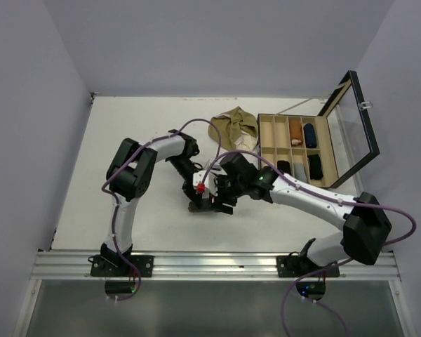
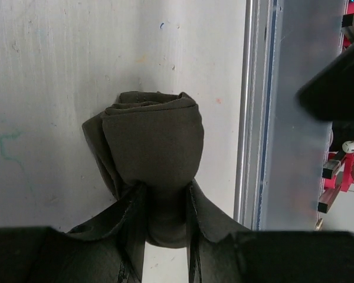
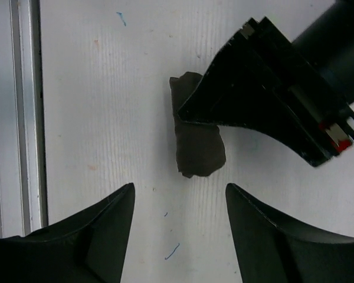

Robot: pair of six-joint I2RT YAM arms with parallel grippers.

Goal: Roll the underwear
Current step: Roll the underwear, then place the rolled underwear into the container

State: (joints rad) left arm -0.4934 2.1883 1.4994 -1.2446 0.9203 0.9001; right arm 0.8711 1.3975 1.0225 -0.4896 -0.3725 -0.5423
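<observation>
The dark brown underwear (image 2: 153, 141) lies on the white table as a loose, folded bundle, near the front middle in the top view (image 1: 198, 206). My left gripper (image 2: 165, 236) is shut on the bundle's near end, cloth bunched between its fingers. My right gripper (image 3: 180, 194) stands open just short of the bundle (image 3: 199, 150), touching nothing. In the right wrist view the left gripper (image 3: 265, 100) covers the bundle's far part. The olive-tan underwear (image 1: 231, 126) lies crumpled at the back, beside the box.
An open wooden box (image 1: 298, 147) with several compartments holding rolled dark and tan items stands at the back right, its glass lid (image 1: 354, 126) raised. A metal rail (image 1: 210, 263) runs along the near table edge. White walls close in the left and back.
</observation>
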